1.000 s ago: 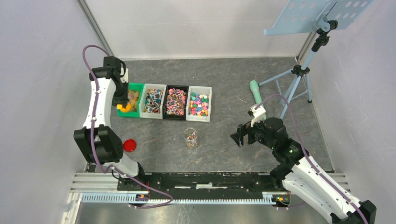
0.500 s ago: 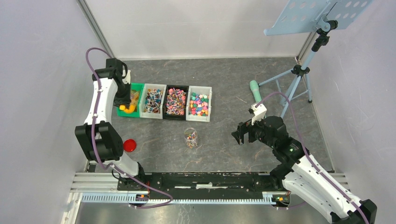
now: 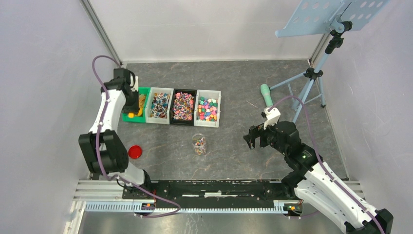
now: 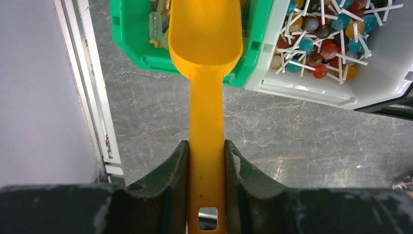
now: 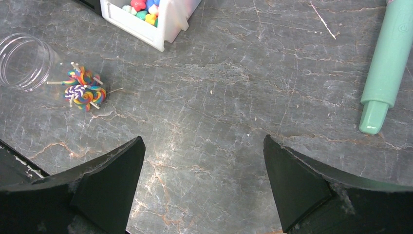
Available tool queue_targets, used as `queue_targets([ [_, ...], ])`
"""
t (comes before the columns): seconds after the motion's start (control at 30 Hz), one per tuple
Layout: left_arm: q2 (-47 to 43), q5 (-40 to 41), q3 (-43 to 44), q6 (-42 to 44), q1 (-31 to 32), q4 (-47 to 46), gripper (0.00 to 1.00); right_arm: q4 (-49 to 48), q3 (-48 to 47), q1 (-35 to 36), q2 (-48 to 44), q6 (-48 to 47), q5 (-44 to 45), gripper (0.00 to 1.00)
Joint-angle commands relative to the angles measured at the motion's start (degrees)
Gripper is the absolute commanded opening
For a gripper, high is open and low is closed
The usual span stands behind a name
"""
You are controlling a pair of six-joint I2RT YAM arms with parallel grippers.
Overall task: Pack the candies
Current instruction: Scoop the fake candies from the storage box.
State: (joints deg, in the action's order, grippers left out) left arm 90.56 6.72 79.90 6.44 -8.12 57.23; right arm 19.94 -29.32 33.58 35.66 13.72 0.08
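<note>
The candies fill four bins in a row: a green bin [image 3: 127, 117], a white lollipop bin [image 3: 159, 106], a black bin [image 3: 183, 106] and a white bin of small multicoloured sweets [image 3: 208, 108]. A clear jar [image 3: 198, 144] holds a few swirl lollipops [image 5: 83, 90]. My left gripper [image 4: 206, 146] is shut on the handle of the orange scoop [image 4: 206, 39]. The scoop's bowl looks empty and reaches over the near edge of the green bin [image 4: 131, 44]. My right gripper [image 5: 203, 146] is open and empty above bare table, right of the jar [image 5: 22, 61].
A red round lid [image 3: 135, 152] lies near the left arm's base. A mint-green cylinder [image 3: 266, 95] lies at the right, also in the right wrist view [image 5: 387, 63]. A music stand's tripod [image 3: 311, 73] stands at the back right. Walls enclose the table.
My left arm has come down and shifted slightly right, carrying the scoop farther over the green bin, so less of it shows from above. The right arm has barely moved.
</note>
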Motion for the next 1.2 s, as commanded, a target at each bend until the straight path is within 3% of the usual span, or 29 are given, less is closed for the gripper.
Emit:
queue_targets([
  [0.0, -5.50, 2.34, -8.71, -1.32, -0.37, -9.81, 0.02, -2.71, -1.69, -0.22, 0.89, 0.48, 0.37, 0.98],
  [0.57, -13.94, 5.27, -23.57, -4.89, -0.41, -22.34, 0.02, -4.13, -0.30, -0.23, 1.09, 0.44, -1.57, 0.98],
  [1.17, -17.79, -1.72, -30.82, -5.72, -0.40, -32.33, 0.02, -8.92, -2.28, -0.19, 4.46, 2.92, -6.46, 0.98],
])
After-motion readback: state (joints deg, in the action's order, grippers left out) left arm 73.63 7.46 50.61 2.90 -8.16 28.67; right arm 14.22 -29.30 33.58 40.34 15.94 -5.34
